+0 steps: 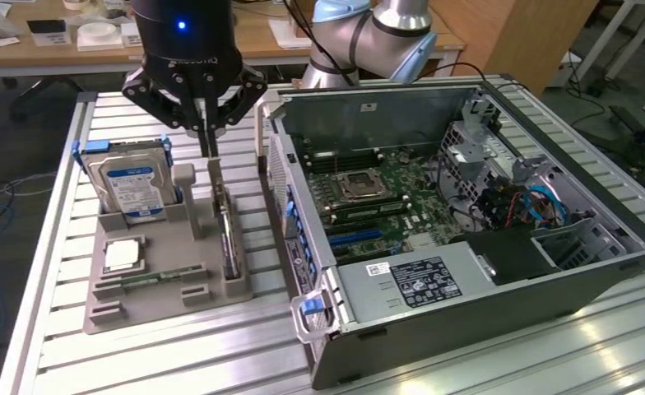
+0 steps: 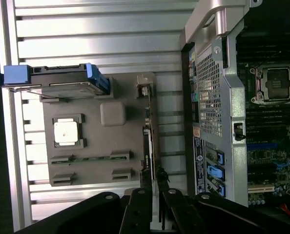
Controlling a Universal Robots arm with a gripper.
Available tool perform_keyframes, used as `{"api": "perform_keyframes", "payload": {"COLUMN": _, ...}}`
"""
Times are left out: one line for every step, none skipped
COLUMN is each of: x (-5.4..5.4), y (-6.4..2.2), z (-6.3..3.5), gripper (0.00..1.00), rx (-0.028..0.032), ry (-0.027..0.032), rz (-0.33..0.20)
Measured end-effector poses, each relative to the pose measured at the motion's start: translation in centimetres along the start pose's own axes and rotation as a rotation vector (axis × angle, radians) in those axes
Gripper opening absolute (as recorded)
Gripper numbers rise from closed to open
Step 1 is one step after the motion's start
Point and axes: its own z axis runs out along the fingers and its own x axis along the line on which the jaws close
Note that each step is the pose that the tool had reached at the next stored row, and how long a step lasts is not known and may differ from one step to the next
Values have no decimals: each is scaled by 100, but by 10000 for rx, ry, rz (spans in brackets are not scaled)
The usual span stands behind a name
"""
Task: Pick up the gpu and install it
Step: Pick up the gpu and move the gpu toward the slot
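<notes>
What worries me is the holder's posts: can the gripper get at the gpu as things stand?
Probably yes: the gripper hangs over the gpu, which stands on edge in the grey holder, its top edge uncovered.

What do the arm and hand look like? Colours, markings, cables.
The arm is made of silver-grey tubular segments with pale blue joint caps, and a black cable runs beside it. The hand has a black cylindrical body with a lit blue light, faint lettering and black hinged linkages.
</notes>
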Motion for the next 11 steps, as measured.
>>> {"api": "perform_keyframes", "payload": {"x": 0, "y": 0, "z": 0, "gripper": 17, "rx": 0, "ry": 0, "rz": 0}}
{"api": "perform_keyframes", "payload": {"x": 0, "y": 0, "z": 0, "gripper": 24, "rx": 0, "ry": 0, "rz": 0}}
{"api": "perform_keyframes", "payload": {"x": 0, "y": 0, "z": 0, "gripper": 29, "rx": 0, "ry": 0, "rz": 0}}
{"api": "perform_keyframes", "payload": {"x": 0, "y": 0, "z": 0, "gripper": 29, "rx": 0, "ry": 0, "rz": 0}}
{"api": "perform_keyframes", "payload": {"x": 0, "y": 0, "z": 0, "gripper": 29, "rx": 0, "ry": 1, "rz": 0}}
{"api": "perform_keyframes", "payload": {"x": 0, "y": 0, "z": 0, "gripper": 35, "rx": -1, "ry": 0, "rz": 0}}
{"api": "perform_keyframes", "payload": {"x": 0, "y": 0, "z": 0, "gripper": 41, "rx": 0, "ry": 0, "rz": 0}}
{"api": "perform_keyframes", "payload": {"x": 0, "y": 0, "z": 0, "gripper": 41, "rx": 0, "ry": 0, "rz": 0}}
{"api": "perform_keyframes", "payload": {"x": 0, "y": 0, "z": 0, "gripper": 47, "rx": 0, "ry": 1, "rz": 0}}
{"api": "perform_keyframes", "payload": {"x": 0, "y": 0, "z": 0, "gripper": 47, "rx": 0, "ry": 0, "rz": 0}}
{"api": "perform_keyframes", "payload": {"x": 0, "y": 0, "z": 0, "gripper": 47, "rx": 0, "ry": 0, "rz": 1}}
